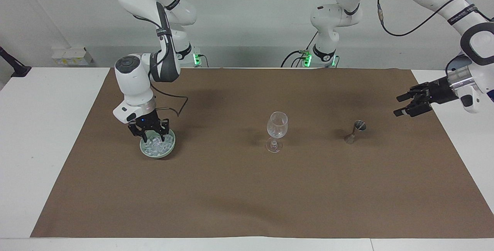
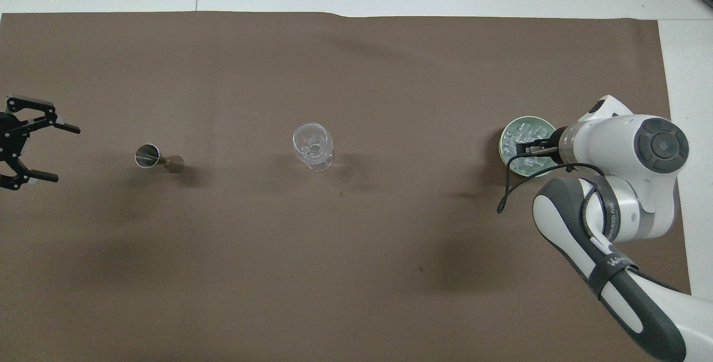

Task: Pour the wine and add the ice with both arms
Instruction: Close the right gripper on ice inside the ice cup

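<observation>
Glassy ice lay heaped in the green bowl at the right arm's end, directly under the right gripper, its narrowed jaws down among the chunks, while the left gripper hung wide open, well apart from the glass.

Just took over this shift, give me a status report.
Right gripper down in the green bowl, at the ice. Left gripper open, in the air past the jigger. Wine glass upright mid-table, path unobstructed.
</observation>
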`<state>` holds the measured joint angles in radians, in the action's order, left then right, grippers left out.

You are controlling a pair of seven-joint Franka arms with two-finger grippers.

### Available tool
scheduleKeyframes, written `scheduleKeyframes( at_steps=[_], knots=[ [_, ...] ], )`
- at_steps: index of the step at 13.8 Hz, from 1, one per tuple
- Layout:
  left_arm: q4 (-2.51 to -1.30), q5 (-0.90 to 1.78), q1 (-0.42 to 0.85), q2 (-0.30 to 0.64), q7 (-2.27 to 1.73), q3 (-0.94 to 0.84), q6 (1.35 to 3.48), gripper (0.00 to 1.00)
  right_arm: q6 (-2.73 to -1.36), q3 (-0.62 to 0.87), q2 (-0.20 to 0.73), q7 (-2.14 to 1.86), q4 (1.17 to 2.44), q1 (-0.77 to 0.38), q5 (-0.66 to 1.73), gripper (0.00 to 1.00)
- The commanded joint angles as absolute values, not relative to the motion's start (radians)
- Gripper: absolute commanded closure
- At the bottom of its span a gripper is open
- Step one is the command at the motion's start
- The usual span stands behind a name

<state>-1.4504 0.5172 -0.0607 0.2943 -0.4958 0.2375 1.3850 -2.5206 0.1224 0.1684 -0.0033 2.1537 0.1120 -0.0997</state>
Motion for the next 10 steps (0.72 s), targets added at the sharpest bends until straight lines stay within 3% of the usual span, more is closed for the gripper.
scheduleKeyframes(
  at_steps=[1,5,7,10],
  knots=[
    [-1.437,0.439,-0.061,0.227,-0.442,0.172,1.379,0.00,-2.546,0.133,0.186,-0.021,2.141,0.127,-0.109,0.33],
    [-1.385,0.293,-0.054,0.189,-0.373,0.079,1.388,0.00,-2.559,0.133,0.195,-0.020,2.141,0.124,-0.109,0.38],
    [-1.385,0.244,-0.052,0.160,-0.348,0.046,1.390,0.00,-2.559,0.133,0.195,-0.020,2.141,0.124,-0.107,0.51],
    [-1.388,0.187,-0.054,0.097,-0.276,-0.003,1.388,0.00,-2.559,0.133,0.196,-0.017,2.138,0.123,-0.106,0.79]
  ],
)
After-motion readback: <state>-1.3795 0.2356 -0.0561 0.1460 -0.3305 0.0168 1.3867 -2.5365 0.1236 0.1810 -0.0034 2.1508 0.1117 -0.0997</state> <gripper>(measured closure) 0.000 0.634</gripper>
